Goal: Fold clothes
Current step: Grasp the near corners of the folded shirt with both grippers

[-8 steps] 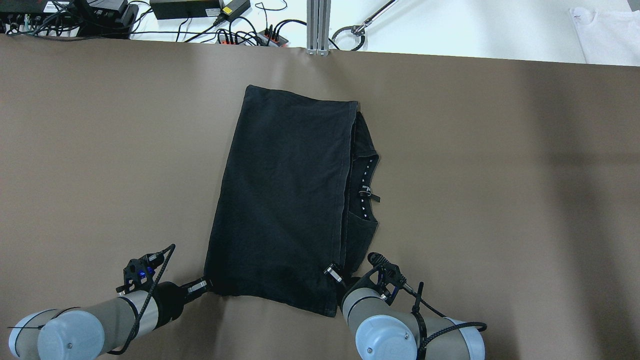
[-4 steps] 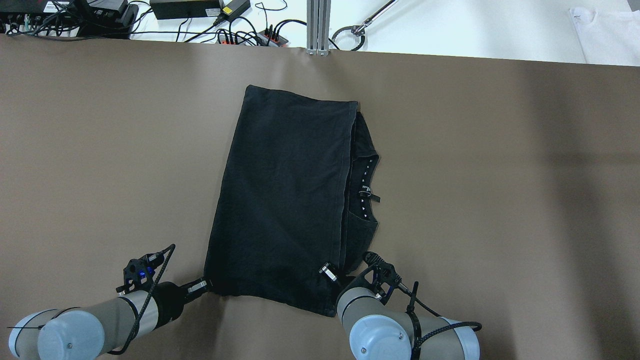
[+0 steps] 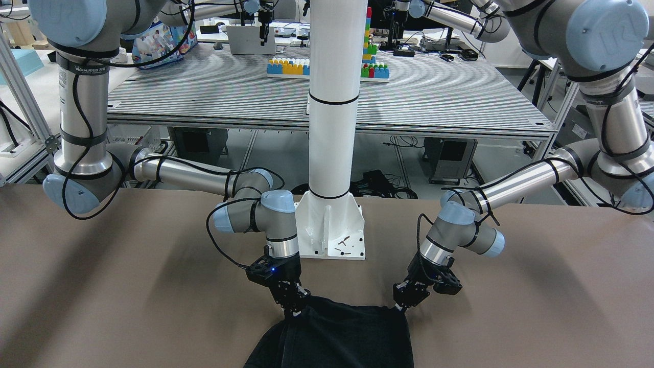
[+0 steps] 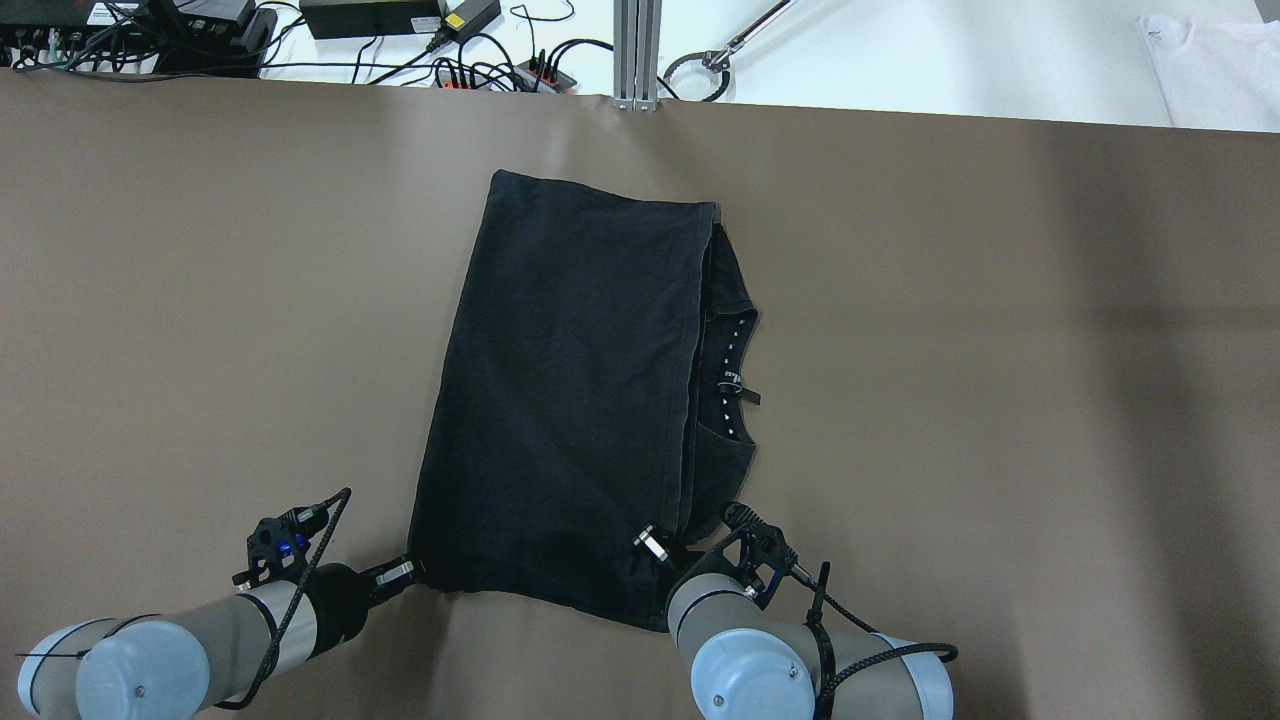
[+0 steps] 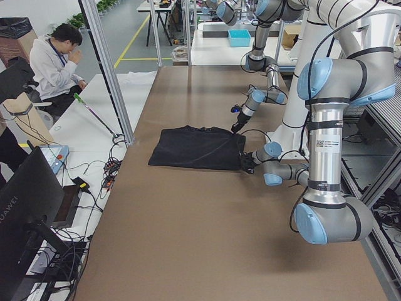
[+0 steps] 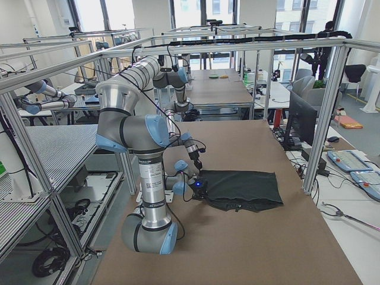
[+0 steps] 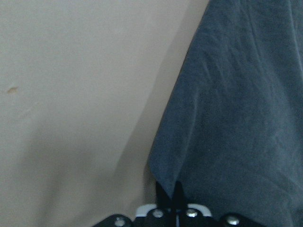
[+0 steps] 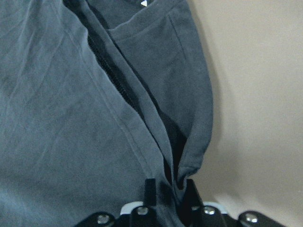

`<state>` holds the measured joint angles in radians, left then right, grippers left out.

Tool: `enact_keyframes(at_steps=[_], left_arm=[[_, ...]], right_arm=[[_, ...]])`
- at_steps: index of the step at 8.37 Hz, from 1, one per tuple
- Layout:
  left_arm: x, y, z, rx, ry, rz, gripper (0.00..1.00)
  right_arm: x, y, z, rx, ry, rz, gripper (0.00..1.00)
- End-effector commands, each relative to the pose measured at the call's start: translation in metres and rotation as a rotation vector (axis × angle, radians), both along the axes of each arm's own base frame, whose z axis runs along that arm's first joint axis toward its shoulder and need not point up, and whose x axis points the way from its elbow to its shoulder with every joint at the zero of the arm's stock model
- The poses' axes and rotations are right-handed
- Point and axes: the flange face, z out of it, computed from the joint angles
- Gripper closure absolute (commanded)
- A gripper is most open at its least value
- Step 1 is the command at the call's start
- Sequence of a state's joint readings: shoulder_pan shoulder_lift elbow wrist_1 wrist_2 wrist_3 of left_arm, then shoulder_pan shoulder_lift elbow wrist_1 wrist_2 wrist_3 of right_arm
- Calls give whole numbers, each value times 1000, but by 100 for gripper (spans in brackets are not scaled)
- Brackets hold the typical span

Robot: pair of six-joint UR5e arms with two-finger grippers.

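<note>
My right gripper (image 4: 648, 540) has edged inward; with the left gripper (image 4: 408, 570) it pinches the clothes (image 4: 570, 400) at the near corners; next, I'd lift forward.

The black garment (image 4: 570, 400), matte and lightly creased, lies flat near the middle of the brown table (image 4: 200, 300), folded lengthwise into a long rough rectangle, its hemmed top layer leaving the neckline (image 4: 735, 375) and a strip of lower layer showing along the right.
</note>
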<state>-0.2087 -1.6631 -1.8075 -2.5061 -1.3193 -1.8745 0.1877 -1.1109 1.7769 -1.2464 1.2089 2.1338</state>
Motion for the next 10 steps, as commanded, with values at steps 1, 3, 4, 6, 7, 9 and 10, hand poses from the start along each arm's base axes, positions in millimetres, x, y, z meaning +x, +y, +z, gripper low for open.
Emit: enact_keyframes(at_steps=[1, 3, 4, 6, 7, 9, 10], left_arm=[[0, 0, -4, 3, 7, 0, 100], [0, 0, -11, 10, 17, 4, 100], [2, 0, -20, 14, 35, 5, 100], [-16, 5, -54, 27, 104, 11, 100], [-26, 35, -58, 28, 117, 61, 100], [-100, 66, -89, 37, 179, 113, 100], [-119, 65, -108, 45, 184, 131, 100]], right_arm=[[2, -1, -2, 2, -3, 2, 100], [6, -3, -6, 6, -10, 5, 100], [10, -3, -8, 13, -12, 0, 100], [31, 2, -26, 11, -9, -10, 100], [52, 20, -36, 9, 0, -34, 100], [107, 63, -71, 9, -5, -100, 100], [124, 67, -84, 10, -10, -110, 100]])
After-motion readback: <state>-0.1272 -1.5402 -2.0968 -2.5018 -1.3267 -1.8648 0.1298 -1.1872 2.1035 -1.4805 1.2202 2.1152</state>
